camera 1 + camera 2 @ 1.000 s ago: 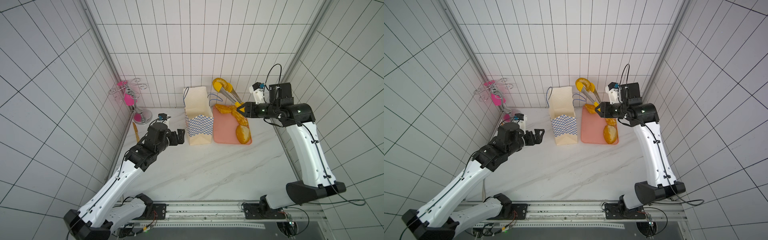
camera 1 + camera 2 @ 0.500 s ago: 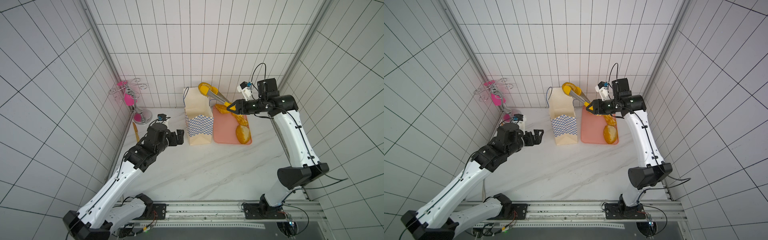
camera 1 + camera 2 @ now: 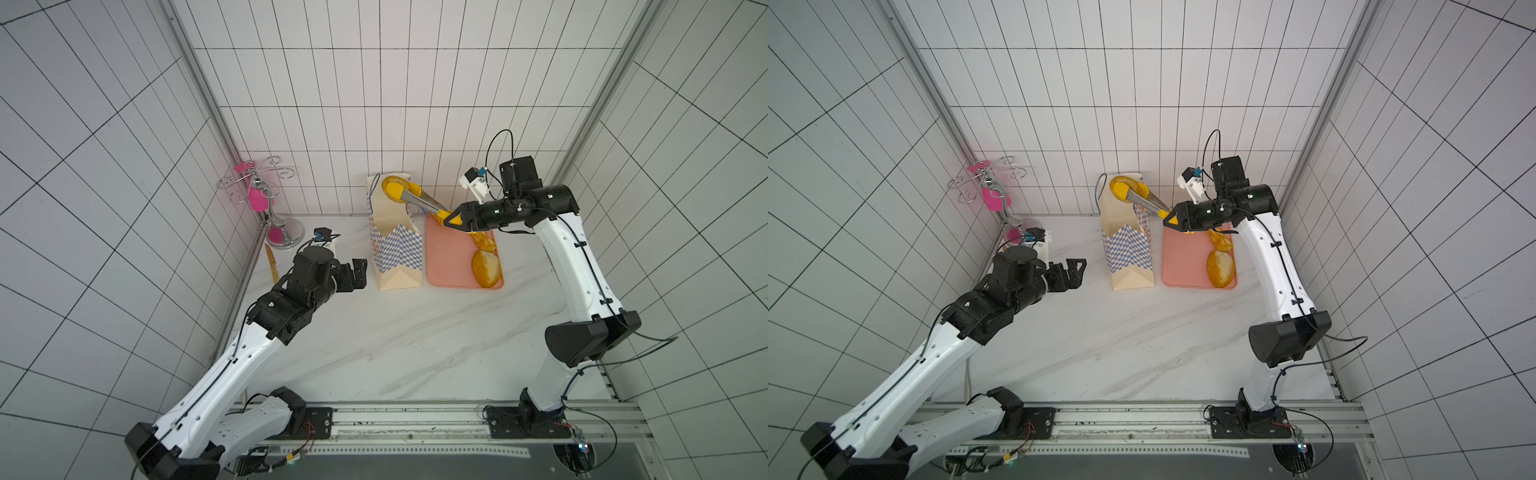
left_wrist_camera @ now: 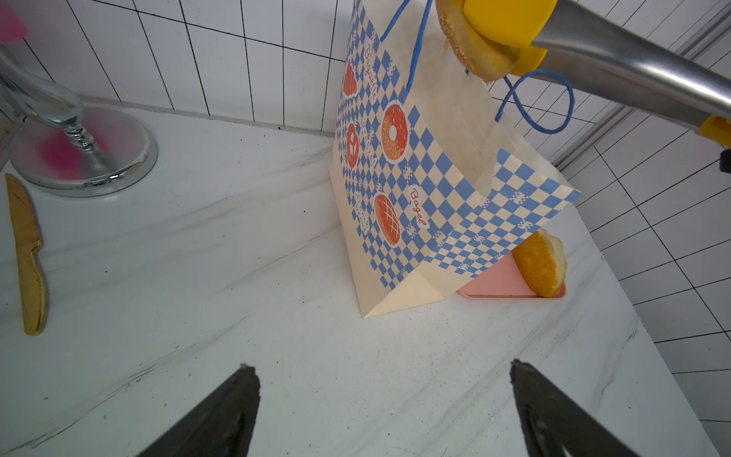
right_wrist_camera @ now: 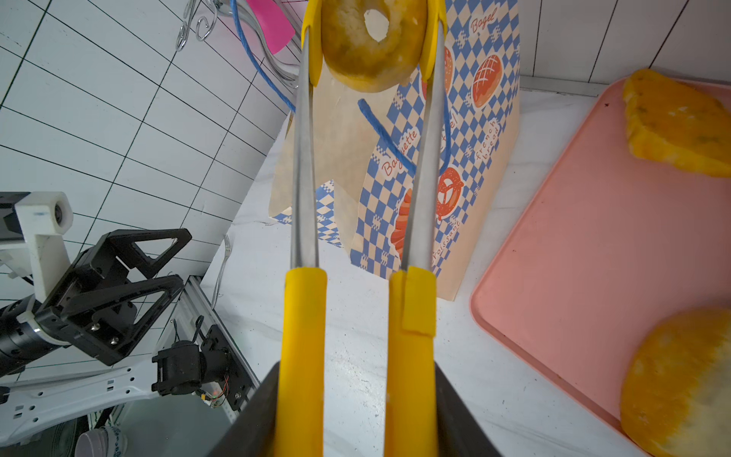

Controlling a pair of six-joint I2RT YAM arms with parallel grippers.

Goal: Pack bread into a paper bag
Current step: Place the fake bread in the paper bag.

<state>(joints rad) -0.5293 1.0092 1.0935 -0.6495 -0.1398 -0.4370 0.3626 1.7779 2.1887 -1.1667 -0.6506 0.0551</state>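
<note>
Tongs (image 3: 417,200), squeezed at their yellow handles by the right gripper (image 3: 453,217), are clamped on the ring (image 5: 372,43) and reach leftward, so that it hangs at the open top of the paper bag (image 3: 397,257) (a straight drop in, likely). Near the bag's left side the left gripper (image 3: 356,275) hovers with jaws spread, touching nothing, probably ready to steady the paper. A bun (image 3: 485,268) lies on the pink tray (image 3: 449,257), just right of the bag.

Golden ring (image 5: 356,59) above upright checkered paper bag (image 3: 397,249); bun (image 3: 485,268), loaf (image 5: 672,126) beside it
</note>
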